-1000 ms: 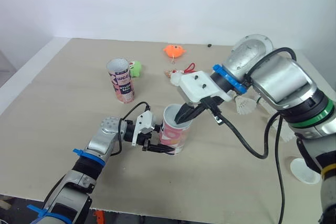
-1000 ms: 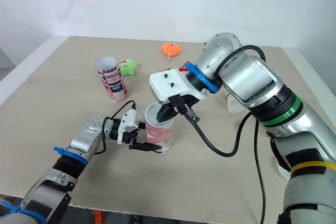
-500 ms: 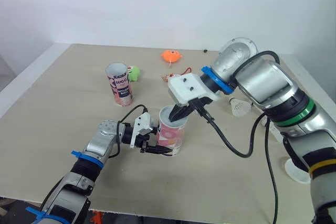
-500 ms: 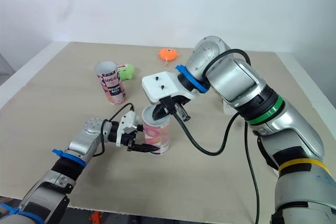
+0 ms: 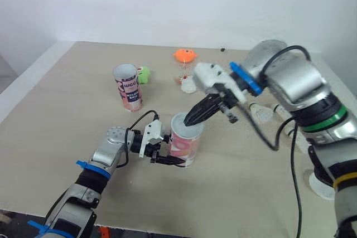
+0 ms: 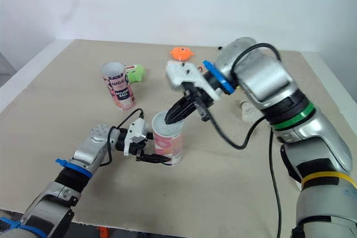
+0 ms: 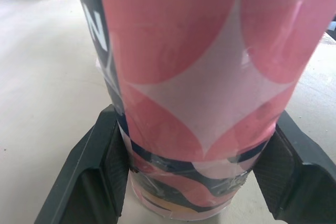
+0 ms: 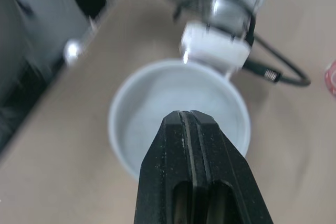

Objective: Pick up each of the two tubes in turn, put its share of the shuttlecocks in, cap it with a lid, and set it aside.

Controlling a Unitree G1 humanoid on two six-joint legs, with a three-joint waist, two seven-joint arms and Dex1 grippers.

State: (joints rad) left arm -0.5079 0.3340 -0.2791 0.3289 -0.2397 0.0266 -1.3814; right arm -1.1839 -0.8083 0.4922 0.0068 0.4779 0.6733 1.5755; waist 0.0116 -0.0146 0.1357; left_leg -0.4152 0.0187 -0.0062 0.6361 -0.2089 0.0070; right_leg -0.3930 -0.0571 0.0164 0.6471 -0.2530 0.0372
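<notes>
Left wrist view: left gripper (image 7: 194, 174) clamped around the lower body of the pink tube (image 7: 199, 72), one finger on each side | tube upright on the table (image 5: 67, 115), mouth capped | right gripper (image 5: 189, 121) fingers pressed together, holding nothing, tips at the tube's mouth | second tube (image 5: 128, 86) stands well apart.

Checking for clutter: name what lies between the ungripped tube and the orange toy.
A green toy, beside the tube, in both eye views; then bare table.

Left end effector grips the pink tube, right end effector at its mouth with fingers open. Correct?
No, the fingers are shut, per the right wrist view. Left end effector grips the pink tube, right end effector at its mouth with fingers shut.
</notes>
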